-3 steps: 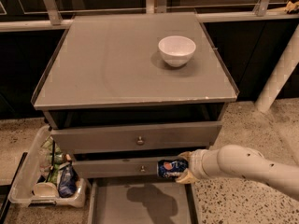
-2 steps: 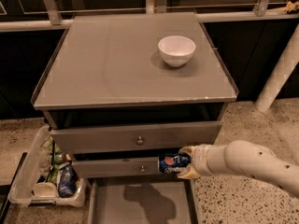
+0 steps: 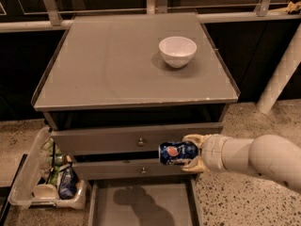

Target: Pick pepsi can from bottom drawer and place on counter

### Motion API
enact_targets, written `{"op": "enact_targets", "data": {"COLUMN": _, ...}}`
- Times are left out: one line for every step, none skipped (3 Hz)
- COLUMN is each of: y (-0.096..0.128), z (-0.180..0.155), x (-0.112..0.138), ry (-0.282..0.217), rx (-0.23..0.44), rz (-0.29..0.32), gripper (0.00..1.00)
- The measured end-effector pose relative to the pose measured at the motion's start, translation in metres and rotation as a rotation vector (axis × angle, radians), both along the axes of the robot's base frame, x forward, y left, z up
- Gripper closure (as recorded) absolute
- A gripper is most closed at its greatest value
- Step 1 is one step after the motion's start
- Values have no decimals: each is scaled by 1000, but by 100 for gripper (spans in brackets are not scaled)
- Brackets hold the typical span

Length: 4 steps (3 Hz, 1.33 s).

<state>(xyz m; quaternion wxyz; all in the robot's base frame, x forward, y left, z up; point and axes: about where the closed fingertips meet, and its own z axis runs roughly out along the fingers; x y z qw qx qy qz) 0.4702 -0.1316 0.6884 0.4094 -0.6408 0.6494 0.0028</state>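
Status: pick phase looks done, place phase not yet begun.

- Hand [image 3: 189, 150]: closed around the pepsi can [image 3: 177, 153], one cream finger over the top of it and one under it. Grip sits at the can's right end; the logo side faces the camera.
- Can lies horizontal in the grip, in the air, in front of the gap between the upper drawer front [image 3: 108, 139] and the lower drawer front [image 3: 113, 169]. It touches neither the drawer floor nor the surface.
- Bottom drawer [image 3: 169, 204]: pulled out below the can. The visible floor shows only a shadow, with no object on it.
- Surface [image 3: 108, 65]: well above the can. White bowl [image 3: 177, 51] stands upright toward the right rear; the can is not on the surface.
- Arm [image 3: 254, 157] reaches in from the right, roughly level with the drawer fronts.
- Clear bin [image 3: 28, 173] of packets stands on the ground left of the cabinet; not involved.

Judgement on progress: the can is out of the drawer and firmly held, so roughly the first half is complete. Remaining: raise the can past the front rim of the surface, carry it over the top, set it down clear of the bowl, and open the fingers. The left and front areas look like the easiest landing spots. The can probably needs turning upright, or it may roll once let go.
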Motion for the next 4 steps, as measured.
{"op": "enact_targets", "data": {"y": 9, "z": 50, "x": -6, "ry": -57, "rx": -4, "rz": 36, "gripper": 100}}
{"op": "enact_targets", "data": {"y": 28, "z": 102, "x": 0, "ry": -76, "rx": 17, "rz": 109, "gripper": 100}}
{"op": "enact_targets", "data": {"y": 64, "z": 159, "x": 11, "ry": -96, "rx": -9, "rz": 185, "gripper": 100}}
{"op": "enact_targets", "data": {"y": 65, "z": 161, "x": 12, "ry": -100, "rx": -6, "rz": 187, "gripper": 100}}
